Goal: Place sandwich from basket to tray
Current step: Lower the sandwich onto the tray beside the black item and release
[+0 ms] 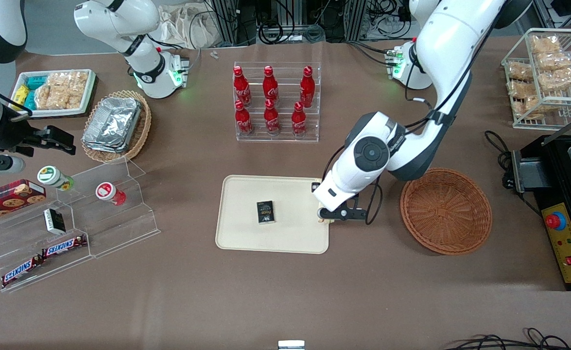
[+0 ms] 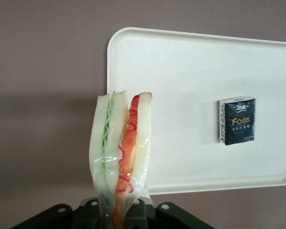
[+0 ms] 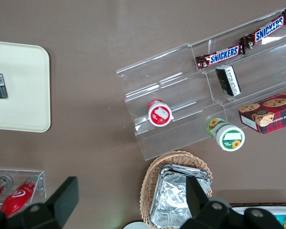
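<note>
Sandwich [image 2: 120,152], wrapped in clear film, is hanging in the left arm's gripper [image 2: 118,210], whose fingers are clenching its lower end; white bread, green filling and orange-red filling are showing edge-on in the left wrist view. In the front view the gripper [image 1: 325,217] is hovering over the edge of the tray [image 1: 246,194] on the side toward the basket [image 1: 445,211], and only a sliver of the sandwich is peeking out beneath the wrist. The basket is sitting on the table beside the tray, toward the working arm's end, with nothing showing inside it.

A small black packet [image 1: 265,212] is lying flat near the middle of the tray, well apart from the gripper; it is reading "Face" in gold letters in the left wrist view, with smaller lines below that cannot be read.

Six red Coca-Cola bottles [image 1: 271,100] are standing in a clear rack farther from the front camera than the tray. Toward the parked arm's end, a clear stepped stand [image 1: 101,214] is carrying two Snickers bars [image 1: 43,257], a red plaid cookie box [image 1: 8,198], a red-capped tub [image 1: 110,192] and a green-capped tub [image 1: 54,177] with a sunflower on its label. A paler wicker basket [image 1: 134,136] is holding foil containers.
</note>
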Controlling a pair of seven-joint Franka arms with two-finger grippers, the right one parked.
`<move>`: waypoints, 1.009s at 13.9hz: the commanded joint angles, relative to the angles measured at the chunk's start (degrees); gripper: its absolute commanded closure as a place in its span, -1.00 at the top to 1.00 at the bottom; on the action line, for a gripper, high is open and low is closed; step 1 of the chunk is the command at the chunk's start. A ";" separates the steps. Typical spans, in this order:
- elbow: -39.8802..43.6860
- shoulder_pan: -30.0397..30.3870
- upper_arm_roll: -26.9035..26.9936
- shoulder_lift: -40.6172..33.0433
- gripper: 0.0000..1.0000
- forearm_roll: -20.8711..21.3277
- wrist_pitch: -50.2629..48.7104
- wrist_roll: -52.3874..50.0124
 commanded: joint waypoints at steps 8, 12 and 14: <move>6.92 -3.08 0.48 10.69 -0.24 6.37 4.50 -2.96; 6.83 -3.08 0.57 11.49 0.98 6.46 4.50 -2.87; 6.83 -2.82 0.57 11.23 0.98 6.37 4.16 -3.14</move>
